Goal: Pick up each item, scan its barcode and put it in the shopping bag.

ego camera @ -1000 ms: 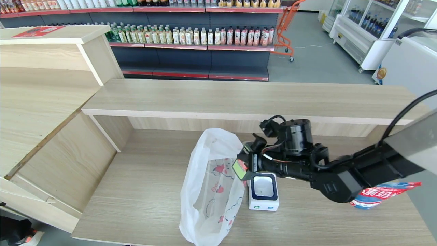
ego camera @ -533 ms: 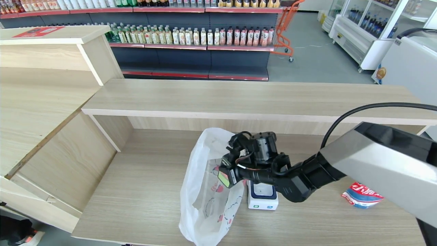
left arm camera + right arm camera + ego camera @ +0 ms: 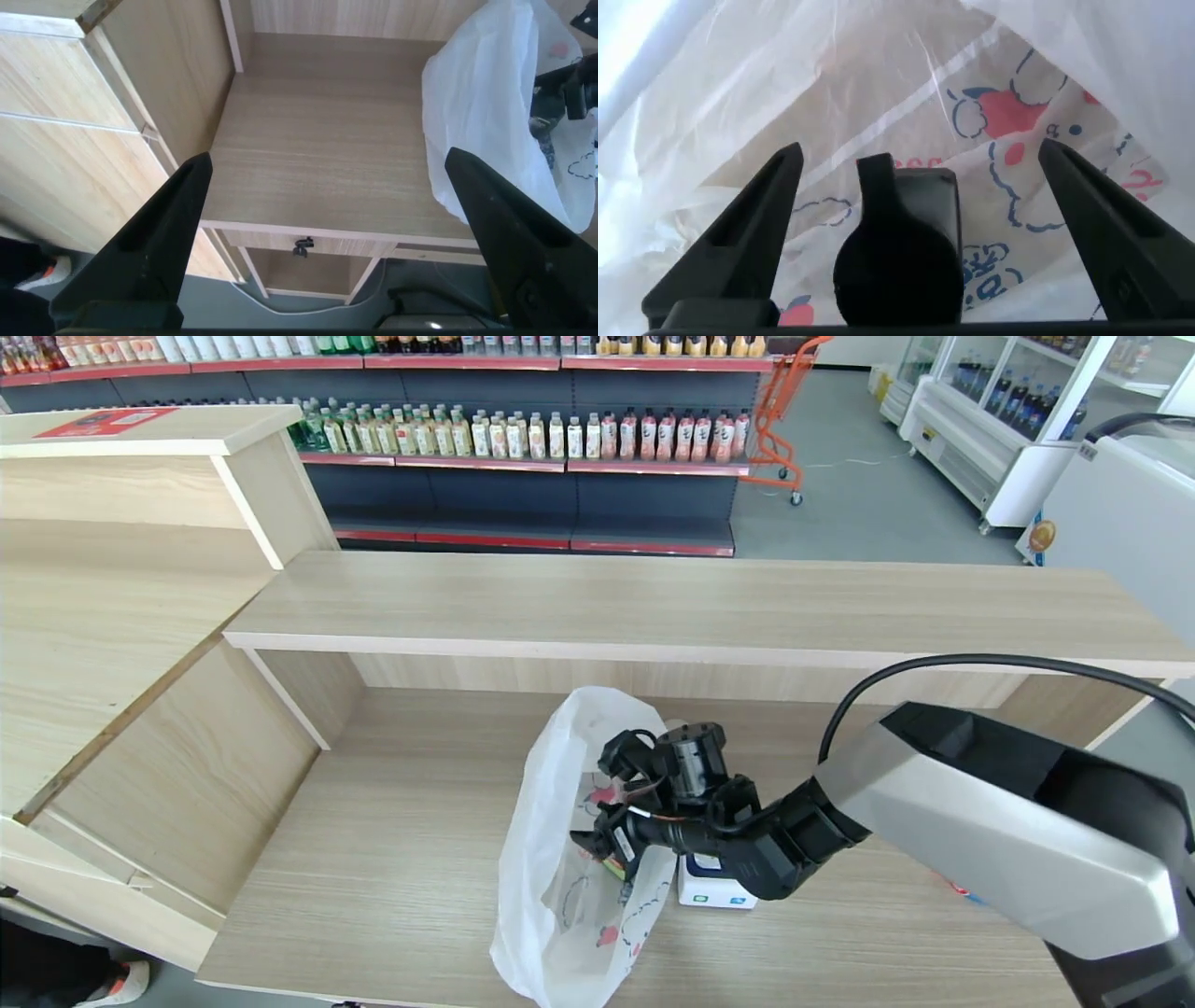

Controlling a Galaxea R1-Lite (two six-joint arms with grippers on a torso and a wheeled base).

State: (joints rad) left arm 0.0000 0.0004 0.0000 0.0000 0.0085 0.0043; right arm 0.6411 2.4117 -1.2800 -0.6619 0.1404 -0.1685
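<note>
Over the last second the right arm has swung left from above the scanner (image 3: 714, 891) and dipped into the mouth of the shopping bag (image 3: 560, 915), carrying the small pack (image 3: 910, 224) with it. The right gripper (image 3: 602, 847) now sits inside the bag's opening, just left of the scanner. In the right wrist view its fingers (image 3: 747, 233) stand wide apart, and the pack shows dark between them, touching neither, with the bag's printed white plastic all around it. The bag stands on the desk (image 3: 373, 896), slumped toward the near edge, with the scanner just beside it on its right. The left gripper (image 3: 329, 159) hangs off the near left corner of the desk, fingers spread and holding nothing, with the bag to its right.
</note>
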